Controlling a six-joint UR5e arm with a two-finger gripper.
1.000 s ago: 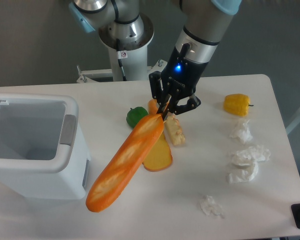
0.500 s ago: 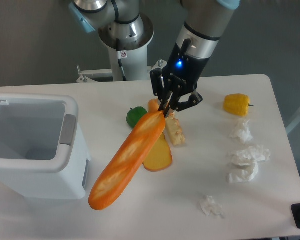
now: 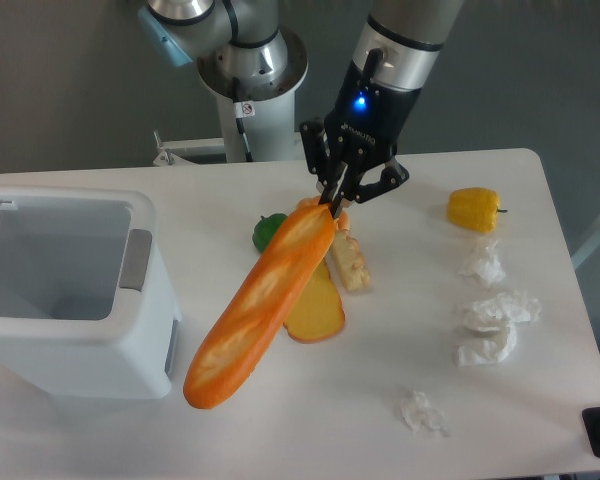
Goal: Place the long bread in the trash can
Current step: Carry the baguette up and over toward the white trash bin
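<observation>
A robot arm's two-finger gripper (image 3: 332, 203) pinches the far, upper tip of the long bread (image 3: 263, 305) over a white table (image 3: 380, 400), its dark fingers drawn in close on that narrow end and nothing else in its grasp. The orange loaf, marked with pale diagonal slashes, hangs tilted from the clamped tip down and to the left, its rounded near end ending just right of the near right corner of the trash can (image 3: 70, 290); whether that low end touches the table cannot be told. The white boxy bin stands at the left edge of the table, its grey inside showing and a grey handle patch on its right wall, with the loaf wholly outside it. Under and beside the loaf lie a flat yellow-orange bread slice (image 3: 315, 312), partly covered by it, a pale stick of food (image 3: 349, 262) just right of it, and a green pepper (image 3: 269, 230) on its left, near the gripper. A yellow pepper (image 3: 474, 208) sits well apart toward the right side, and crumpled white paper scraps (image 3: 493, 322) lie scattered along the right, one more wad (image 3: 420, 410) nearer the front edge. A blue light (image 3: 360, 101) glows on the gripper's wrist.
</observation>
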